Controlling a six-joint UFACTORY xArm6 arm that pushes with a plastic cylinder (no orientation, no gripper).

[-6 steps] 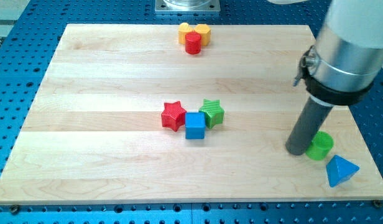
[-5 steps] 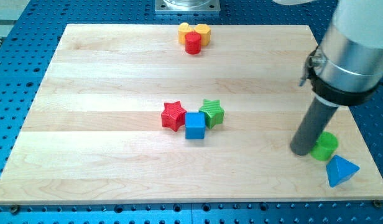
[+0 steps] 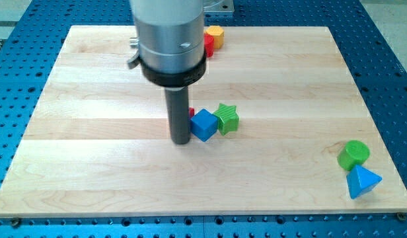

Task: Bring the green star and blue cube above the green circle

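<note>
Green star (image 3: pixel 226 118) touching blue cube (image 3: pixel 203 125), my tip (image 3: pixel 182 141) against cube's left, green circle (image 3: pixel 354 154) far right, no hand, no writing

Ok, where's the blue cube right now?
The blue cube sits near the board's middle, touching the green star on its right in the view, with my tip right against its left side.

A single camera looks down at a slant from beyond the bench's (image 3: pixel 91 165) near edge, facing its far edge. It stands close enough that the whole wooden top nearly fills the view, all four corners showing, with blue perforated plate (image 3: pixel 12 86) around it. The arm's body (image 3: pixel 169 39) rises out of the view's top. No second view exists.
</note>
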